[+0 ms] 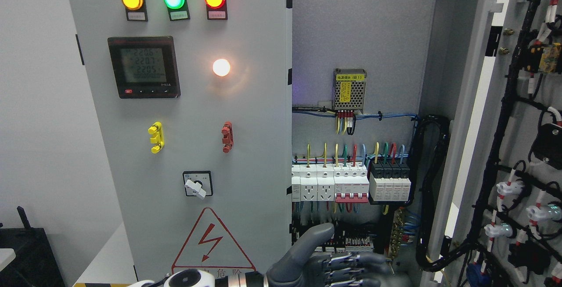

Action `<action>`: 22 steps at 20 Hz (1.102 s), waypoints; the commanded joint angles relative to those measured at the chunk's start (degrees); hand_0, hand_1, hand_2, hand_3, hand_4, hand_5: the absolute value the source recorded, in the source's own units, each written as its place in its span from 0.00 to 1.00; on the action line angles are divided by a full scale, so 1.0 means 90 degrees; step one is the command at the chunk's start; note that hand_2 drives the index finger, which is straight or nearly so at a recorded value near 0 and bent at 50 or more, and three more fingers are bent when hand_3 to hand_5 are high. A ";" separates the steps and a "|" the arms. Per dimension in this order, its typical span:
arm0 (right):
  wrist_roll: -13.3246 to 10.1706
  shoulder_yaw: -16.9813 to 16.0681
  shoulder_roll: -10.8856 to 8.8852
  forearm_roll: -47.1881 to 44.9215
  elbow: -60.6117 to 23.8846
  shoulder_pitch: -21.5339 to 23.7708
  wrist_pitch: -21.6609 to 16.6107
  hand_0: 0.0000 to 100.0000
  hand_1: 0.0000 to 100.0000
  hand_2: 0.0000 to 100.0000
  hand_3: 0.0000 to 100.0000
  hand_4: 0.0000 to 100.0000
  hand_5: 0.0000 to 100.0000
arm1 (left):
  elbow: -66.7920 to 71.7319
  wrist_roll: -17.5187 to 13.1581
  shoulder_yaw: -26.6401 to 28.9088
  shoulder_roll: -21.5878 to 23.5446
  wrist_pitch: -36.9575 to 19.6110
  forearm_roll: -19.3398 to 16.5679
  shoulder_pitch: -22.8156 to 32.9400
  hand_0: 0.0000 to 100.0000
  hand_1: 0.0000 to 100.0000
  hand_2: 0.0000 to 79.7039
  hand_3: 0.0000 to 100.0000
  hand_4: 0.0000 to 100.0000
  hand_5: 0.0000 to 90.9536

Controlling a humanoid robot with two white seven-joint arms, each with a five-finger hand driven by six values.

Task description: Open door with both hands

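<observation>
The grey electrical cabinet has two doors. Its left door (pixel 184 116) stands closed, with lit lamps, a meter and a rotary switch (pixel 197 184) on its face. The right door (pixel 505 146) is swung wide open at the right, and its wired inner side faces me. Between the doors the cabinet interior (pixel 355 102) is exposed. My left hand (pixel 347 256) comes in at the bottom edge and sits low in front of the open interior, just right of the left door's edge. Its thumb points up, the fingers (pixel 355 269) reach right loosely and hold nothing. The right arm is out of view.
Inside the cabinet are a row of breakers and sockets (pixel 351 184), a small power supply (pixel 349 88) and black cable bundles (pixel 432 181). A white wall lies to the left, with a black object (pixel 26 252) at the lower left corner.
</observation>
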 commanded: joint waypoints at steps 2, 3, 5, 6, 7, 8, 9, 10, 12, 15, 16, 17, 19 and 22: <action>0.0002 -0.0001 -0.0001 0.0000 0.0002 0.0001 -0.0001 0.11 0.00 0.00 0.00 0.00 0.00 | -0.0501 -0.0056 0.0895 0.1818 -0.0039 -0.0701 0.1874 0.00 0.00 0.00 0.00 0.03 0.00; 0.0002 -0.0001 -0.0001 0.0000 0.0002 0.0001 -0.0001 0.11 0.00 0.00 0.00 0.00 0.00 | -0.0501 -0.0075 0.1071 0.1897 -0.0039 -0.0809 0.2157 0.00 0.00 0.00 0.00 0.03 0.00; 0.0002 -0.0001 -0.0001 0.0000 0.0002 0.0001 -0.0001 0.11 0.00 0.00 0.00 0.00 0.00 | -0.0501 -0.0279 0.1374 0.2043 -0.0039 -0.1023 0.2617 0.00 0.00 0.00 0.00 0.03 0.00; 0.0002 -0.0001 -0.0001 0.0000 0.0002 0.0001 -0.0001 0.11 0.00 0.00 0.00 0.00 0.00 | -0.0501 -0.0415 0.1501 0.2083 -0.0039 -0.1111 0.2842 0.00 0.00 0.00 0.00 0.03 0.00; 0.0002 -0.0001 -0.0001 0.0000 0.0002 0.0001 -0.0001 0.11 0.00 0.00 0.00 0.00 0.00 | -0.0491 -0.0504 0.1667 0.2151 -0.0039 -0.1199 0.3105 0.00 0.00 0.00 0.00 0.03 0.00; -0.0008 0.0008 -0.0001 0.0000 0.0002 0.0001 -0.0001 0.11 0.00 0.00 0.00 0.00 0.00 | -0.0491 -0.0582 0.1833 0.2229 -0.0048 -0.1297 0.3378 0.00 0.00 0.00 0.00 0.03 0.00; 0.0002 0.0008 -0.0001 0.0000 0.0002 0.0001 -0.0001 0.11 0.00 0.00 0.00 0.00 0.00 | -0.0491 -0.0651 0.1970 0.2307 -0.0058 -0.1395 0.3652 0.00 0.00 0.00 0.00 0.03 0.00; 0.0002 -0.0001 -0.0001 0.0000 0.0002 0.0001 -0.0001 0.11 0.00 0.00 0.00 0.00 0.00 | -0.0481 -0.0700 0.2116 0.2366 -0.0058 -0.1492 0.3915 0.00 0.00 0.00 0.00 0.03 0.00; 0.0002 -0.0001 0.0008 0.0000 0.0002 0.0001 -0.0001 0.11 0.00 0.00 0.00 0.00 0.00 | -0.0423 -0.0720 0.2535 0.2454 -0.0058 -0.1707 0.4530 0.00 0.00 0.00 0.00 0.03 0.00; 0.0002 -0.0001 -0.0001 0.0000 0.0002 0.0001 -0.0001 0.11 0.00 0.00 0.00 0.00 0.00 | -0.0296 -0.0720 0.3423 0.2483 -0.0058 -0.2058 0.5643 0.00 0.00 0.00 0.00 0.03 0.00; 0.0002 0.0008 0.0008 0.0000 0.0002 0.0001 -0.0001 0.11 0.00 0.00 0.00 0.00 0.00 | -0.0238 -0.0720 0.3726 0.2464 -0.0058 -0.2224 0.6053 0.00 0.00 0.00 0.00 0.03 0.00; -0.0008 -0.0001 -0.0001 0.0000 -0.0008 0.0001 -0.0001 0.11 0.00 0.00 0.00 0.00 0.00 | -0.0189 -0.0729 0.3971 0.2464 -0.0058 -0.2400 0.6434 0.00 0.00 0.00 0.00 0.03 0.00; 0.0002 -0.0001 -0.0001 0.0000 0.0002 0.0001 -0.0001 0.11 0.00 0.00 0.00 0.00 0.00 | -0.0091 -0.0797 0.4304 0.2454 -0.0058 -0.2780 0.7128 0.00 0.00 0.00 0.00 0.03 0.00; 0.0002 -0.0001 -0.0001 0.0000 0.0002 0.0001 -0.0001 0.11 0.00 0.00 0.00 0.00 0.00 | 0.0143 -0.0827 0.4627 0.2367 -0.0058 -0.3454 0.7997 0.00 0.00 0.00 0.00 0.03 0.00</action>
